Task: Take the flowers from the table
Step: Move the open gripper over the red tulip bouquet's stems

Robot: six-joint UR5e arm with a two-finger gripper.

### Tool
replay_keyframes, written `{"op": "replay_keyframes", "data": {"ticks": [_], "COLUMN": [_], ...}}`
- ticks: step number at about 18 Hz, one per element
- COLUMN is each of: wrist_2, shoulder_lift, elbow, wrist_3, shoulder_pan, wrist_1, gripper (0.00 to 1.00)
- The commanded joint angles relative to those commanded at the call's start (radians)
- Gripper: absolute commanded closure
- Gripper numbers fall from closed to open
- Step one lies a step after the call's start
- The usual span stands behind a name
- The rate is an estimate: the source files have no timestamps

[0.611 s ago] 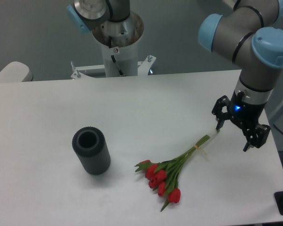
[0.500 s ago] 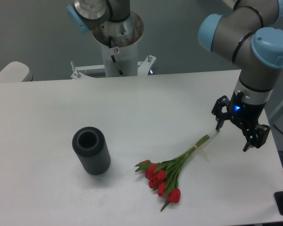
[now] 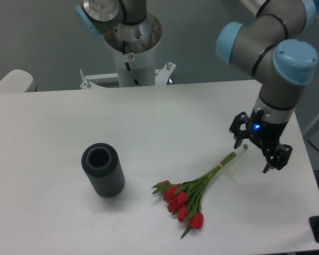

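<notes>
So far nothing is lifted: the flowers (image 3: pixel 194 191) lie flat on the surface (image 3: pixel 165 117), red heads toward the near edge and stems running up and to the right, with the pale band partway along them. The gripper (image 3: pixel 252 156) hangs over the cut stem ends with its fingers (image 3: pixel 237 142) spread wide and nothing between them; one finger stands just beside the stem tips and the other is on the far side, nearer the surface's right edge. Whether any finger touches the stems is too fine to tell. What is left, by my reading, is the whole grasp: settling around the stems, closing, and raising the bunch. Room looks fair but lopsided. The right edge of the surface is near the gripper, so there is little margin on that side, while the dark ribbed vase (image 3: pixel 102 170) stands well apart to the left and the middle offers open space.
</notes>
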Motion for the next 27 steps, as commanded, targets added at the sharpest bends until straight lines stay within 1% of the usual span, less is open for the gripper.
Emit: {"op": "replay_keyframes", "data": {"ticks": [2,3,4,6,7,8,11,13,18,20,21,23,24,27], "wrist_2": [0.02,0.052,0.096,0.168,0.164,0.164,0.163,0.14,0.121,0.121,0.121,0.124,0.126,0.127], "shoulder_lift": [-0.003,-0.008,-0.014,-0.026,-0.029,-0.032,-0.061,-0.077,-0.092,-0.097,-0.094,-0.091,-0.097,-0.101], "elbow": [-0.025,-0.037,-0.057,-0.104,-0.121,-0.135,-0.14,-0.14,-0.146,-0.146,-0.15,-0.18,-0.181,-0.198], "wrist_3": [-0.068,-0.083,-0.094,-0.134,-0.154,-0.174,-0.249,-0.318,-0.307,-0.275,-0.255,-0.226,-0.212,-0.201], "shoulder_pan": [-0.012,-0.031,-0.055,-0.074,-0.075,-0.075,-0.098,-0.098,-0.104,-0.106,-0.106,-0.111,-0.118,-0.124], "wrist_1": [0.006,0.021,0.049,0.125,0.149,0.156,0.17,0.195,0.207,0.206,0.204,0.213,0.225,0.238], "gripper": [0.0,0.0,0.0,0.0,0.0,0.0,0.0,0.0,0.0,0.0,0.0,0.0,0.0,0.0]}}
